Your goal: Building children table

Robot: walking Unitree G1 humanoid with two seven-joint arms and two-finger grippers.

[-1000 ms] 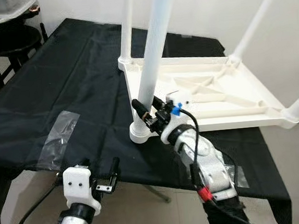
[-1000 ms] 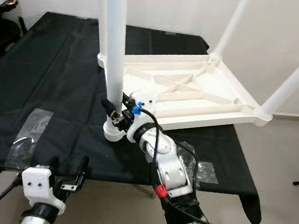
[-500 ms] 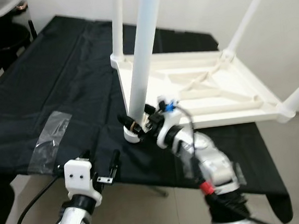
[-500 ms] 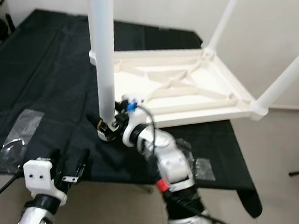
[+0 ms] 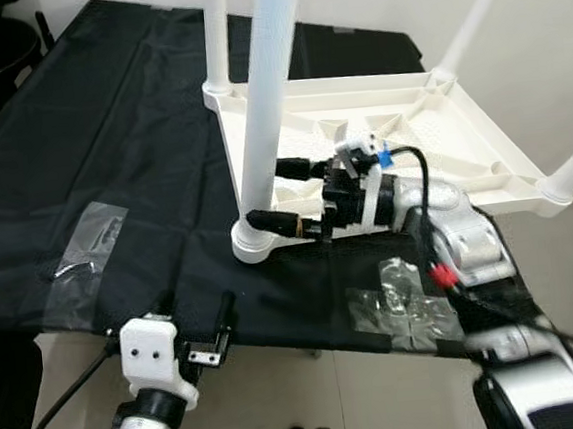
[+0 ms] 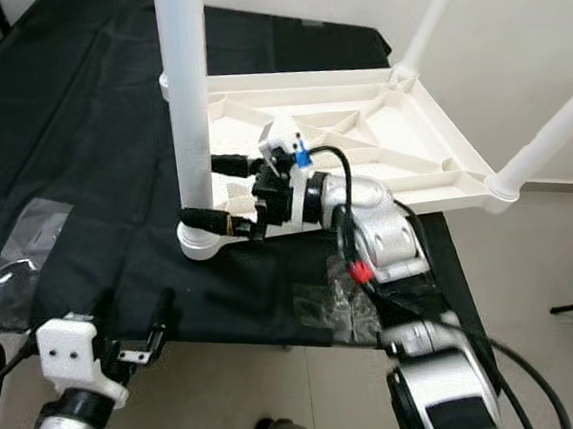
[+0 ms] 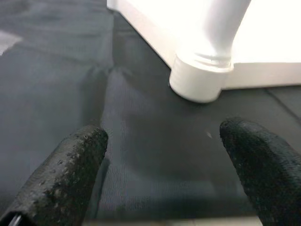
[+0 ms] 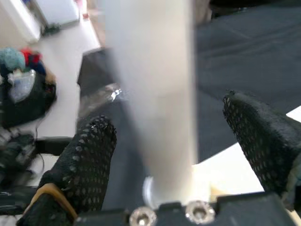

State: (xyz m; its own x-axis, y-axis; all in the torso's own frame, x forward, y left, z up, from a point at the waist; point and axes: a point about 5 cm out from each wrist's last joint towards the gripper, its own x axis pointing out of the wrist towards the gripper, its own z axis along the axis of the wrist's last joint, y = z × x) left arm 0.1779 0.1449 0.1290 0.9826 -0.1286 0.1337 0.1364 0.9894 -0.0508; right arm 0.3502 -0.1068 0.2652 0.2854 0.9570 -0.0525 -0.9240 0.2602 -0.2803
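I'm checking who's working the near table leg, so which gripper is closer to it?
Right. The right gripper straddles the near leg just above its base, fingers open. The left gripper hovers lower, off the cloth's front edge.

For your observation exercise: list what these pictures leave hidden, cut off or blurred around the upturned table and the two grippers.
- Near table leg: its top is cut off by the eye views' upper edge.
- Right gripper: fingers straddle the leg; contact is not clear, as the right wrist view is blurred.
- Black cloth: hides the surface beneath it.
- Left gripper: its arm runs off the lower edge.
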